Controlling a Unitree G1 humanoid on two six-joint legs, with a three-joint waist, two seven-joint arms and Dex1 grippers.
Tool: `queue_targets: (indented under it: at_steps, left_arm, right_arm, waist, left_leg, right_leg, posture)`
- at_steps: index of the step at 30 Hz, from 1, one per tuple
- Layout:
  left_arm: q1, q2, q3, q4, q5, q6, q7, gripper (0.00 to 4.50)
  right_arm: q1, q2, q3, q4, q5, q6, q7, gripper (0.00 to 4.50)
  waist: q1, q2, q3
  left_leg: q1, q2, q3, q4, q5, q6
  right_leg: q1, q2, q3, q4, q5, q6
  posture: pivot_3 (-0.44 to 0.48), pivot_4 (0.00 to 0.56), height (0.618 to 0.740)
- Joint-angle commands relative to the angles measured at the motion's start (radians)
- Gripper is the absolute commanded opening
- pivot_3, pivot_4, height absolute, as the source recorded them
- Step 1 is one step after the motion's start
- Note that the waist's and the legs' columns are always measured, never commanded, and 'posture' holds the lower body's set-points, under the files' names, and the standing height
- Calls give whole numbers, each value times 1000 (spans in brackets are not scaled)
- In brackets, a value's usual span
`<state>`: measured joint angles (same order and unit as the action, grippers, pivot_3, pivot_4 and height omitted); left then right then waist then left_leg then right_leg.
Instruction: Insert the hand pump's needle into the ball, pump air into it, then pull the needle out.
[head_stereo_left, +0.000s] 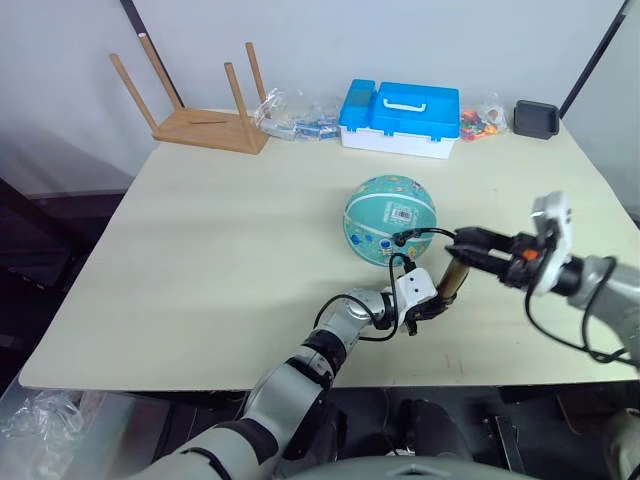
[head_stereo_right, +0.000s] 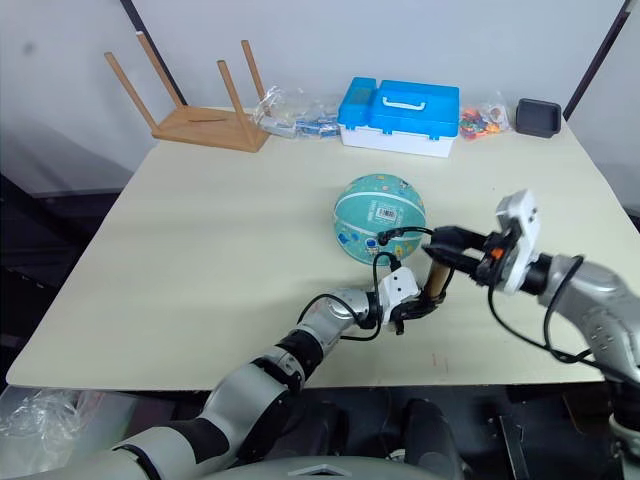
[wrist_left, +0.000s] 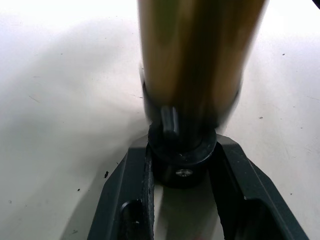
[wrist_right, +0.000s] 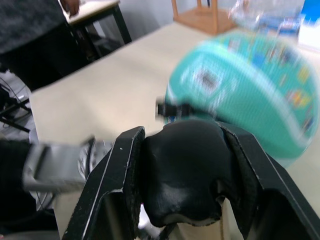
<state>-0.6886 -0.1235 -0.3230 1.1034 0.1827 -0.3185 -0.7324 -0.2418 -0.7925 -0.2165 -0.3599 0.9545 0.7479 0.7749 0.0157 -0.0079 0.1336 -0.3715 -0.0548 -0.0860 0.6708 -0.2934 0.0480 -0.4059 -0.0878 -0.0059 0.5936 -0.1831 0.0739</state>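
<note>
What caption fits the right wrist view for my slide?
Right gripper clamps the hand pump's black handle, with the teal ball just beyond.

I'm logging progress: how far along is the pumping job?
Still under way: the needle sits against the ball, apparently inserted. In hand: the left hand clamps the hand pump base, the right hand grips its handle. Left: finishing pumping and pulling the needle out.

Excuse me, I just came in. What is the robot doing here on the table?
The robot is working a hand pump beside a teal ball on the table. Its left gripper is clamped on the pump's black bottom end, and its right gripper is closed around the black handle at the top. The thin black hose loops from the pump to the side of the ball, where the needle's fitting sits against its surface.
</note>
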Motion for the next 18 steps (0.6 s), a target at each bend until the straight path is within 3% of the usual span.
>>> queue_targets:
  at_steps: [1, 5, 9, 18]
  left_arm:
    - [28, 23, 0, 51, 16, 38, 6, 1053]
    - [27, 24, -3, 52, 19, 35, 2, 1053]
    - [28, 24, -7, 53, 21, 32, -3, 1053]
    - [39, 20, -11, 45, 28, 29, 1, 1053]
  right_arm:
    - [-96, -62, -170, -86, 170, 45, -36, 1683]
    - [-163, -139, -241, -89, 299, 112, -71, 1683]
    - [-160, -160, -230, -99, 319, 137, -86, 1683]
    - [24, -38, 47, 13, -21, -8, -9, 1683]
  waist:
    - [0, 0, 0]
    - [1, 1, 1]
    - [1, 0, 2]
    - [-3, -7, -4]
  left_leg:
    - [-1, 0, 0, 0, 0, 0]
    - [-7, -1, 0, 2, 0, 0]
    - [-7, 0, 0, 1, 0, 0]
    - [-3, 1, 1, 1, 0, 0]
  right_leg:
    - [-1, 0, 0, 0, 0, 0]
    - [-6, -1, 0, 0, 0, 0]
    - [-6, -1, -1, 0, 0, 0]
    - [-3, 1, 0, 1, 0, 0]
  posture:
    - [0, 150, 740]
    - [0, 150, 740]
    - [0, 150, 740]
    - [0, 150, 740]
